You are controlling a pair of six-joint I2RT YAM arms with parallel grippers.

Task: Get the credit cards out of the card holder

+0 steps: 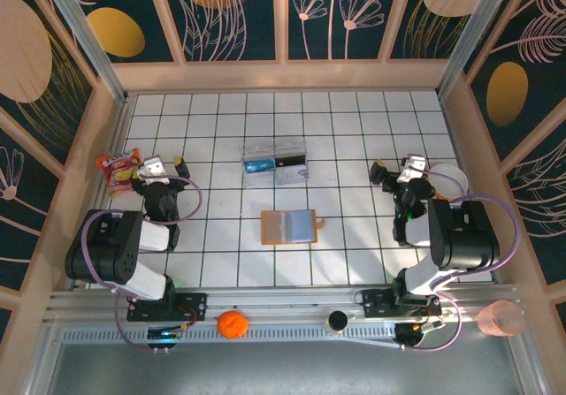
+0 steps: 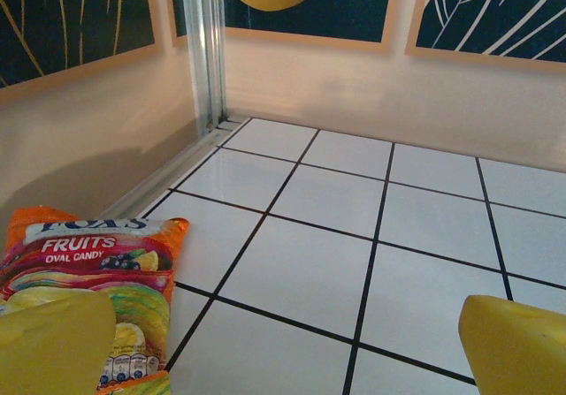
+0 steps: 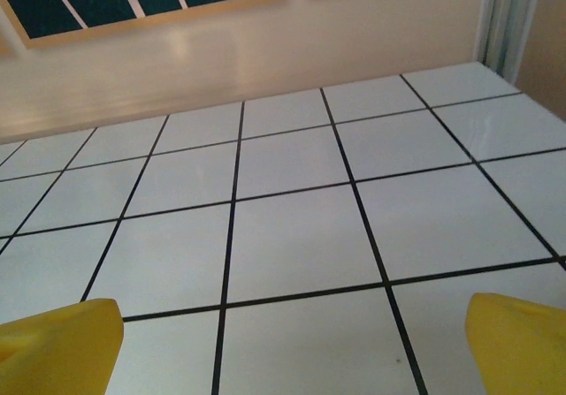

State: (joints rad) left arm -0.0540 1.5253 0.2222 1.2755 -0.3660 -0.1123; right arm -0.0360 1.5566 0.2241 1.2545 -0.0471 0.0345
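Note:
The card holder (image 1: 288,226) lies open and flat in the middle of the tiled table, orange-tan with grey-blue inner faces and a small tab on its right side. The credit cards cannot be told apart from its pockets from above. My left gripper (image 1: 161,164) rests open at the left, well away from the holder, its yellow fingertips (image 2: 53,342) spread apart, the left one over the candy bag. My right gripper (image 1: 398,167) stands open at the right, equally far from the holder, with a yellow fingertip (image 3: 522,342) at each lower corner and nothing at its middle (image 3: 292,351).
A clear plastic box (image 1: 275,162) with blue and dark items sits behind the holder. A candy bag (image 1: 118,167) (image 2: 97,280) lies beside the left gripper. A white dish (image 1: 451,176) is at the right wall. An orange (image 1: 232,323), a dark cup (image 1: 337,321) and a pink cup (image 1: 501,317) stand on the front rail.

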